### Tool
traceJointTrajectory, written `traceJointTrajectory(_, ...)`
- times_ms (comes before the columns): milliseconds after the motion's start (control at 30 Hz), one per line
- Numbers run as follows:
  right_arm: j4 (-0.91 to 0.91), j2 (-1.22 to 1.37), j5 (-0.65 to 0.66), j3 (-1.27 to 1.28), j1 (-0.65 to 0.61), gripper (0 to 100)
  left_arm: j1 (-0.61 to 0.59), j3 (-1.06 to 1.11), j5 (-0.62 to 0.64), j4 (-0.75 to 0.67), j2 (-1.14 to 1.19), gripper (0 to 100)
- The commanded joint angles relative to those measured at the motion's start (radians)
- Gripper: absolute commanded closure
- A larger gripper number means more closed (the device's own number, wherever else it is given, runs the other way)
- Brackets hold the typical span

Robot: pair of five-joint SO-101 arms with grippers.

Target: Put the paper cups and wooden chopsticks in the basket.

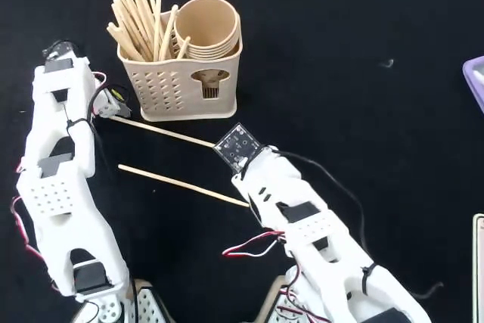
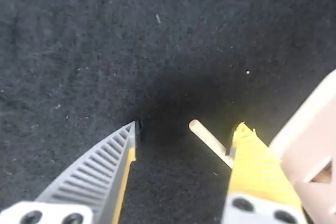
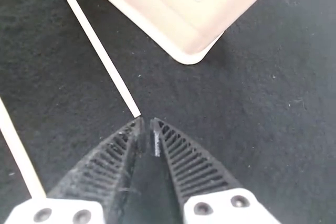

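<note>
By the basket (image 1: 181, 88), two chopsticks (image 1: 162, 131), apart

Overhead view down on table (image 1: 363, 111); both wrist views close, basket (image 1: 174, 88) shared.

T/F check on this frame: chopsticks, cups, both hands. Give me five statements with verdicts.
1. Two thin wooden chopsticks lie on the black cloth table, outside the beige perforated plastic basket. True.
2. The stacked tan paper cups stand on the table beside the basket. False: they sit inside the basket.
3. The left hand is open, with a chopstick's end between its fingers. True.
4. The right hand grips a chopstick. False: it is shut on nothing, and a chopstick's end lies just ahead of its fingertips.
5. The basket already holds a bundle of chopsticks. True.
</note>
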Motion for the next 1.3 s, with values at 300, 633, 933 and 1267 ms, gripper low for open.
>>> traceJointTrajectory(300, -0.026, -0.031, 0.0, -0.002, 0.017, 96.8, -0.025, -0.108, -0.391, 0.353, -0.023, 82)
traceJointTrajectory(633, -0.026, -0.031, 0.003, -0.002, 0.017, 96.8, -0.03, -0.165, -0.56, 0.506, -0.063, 82)
traceJointTrajectory(933, -0.028, -0.031, -0.002, -0.002, 0.017, 96.8, -0.027, 0.015, -0.367, 0.311, -0.253, 82)
traceJointTrajectory(1267, -0.028, -0.031, -0.002, -0.002, 0.017, 96.8, 0.091, 0.351, -0.236, -0.014, -0.302, 82)
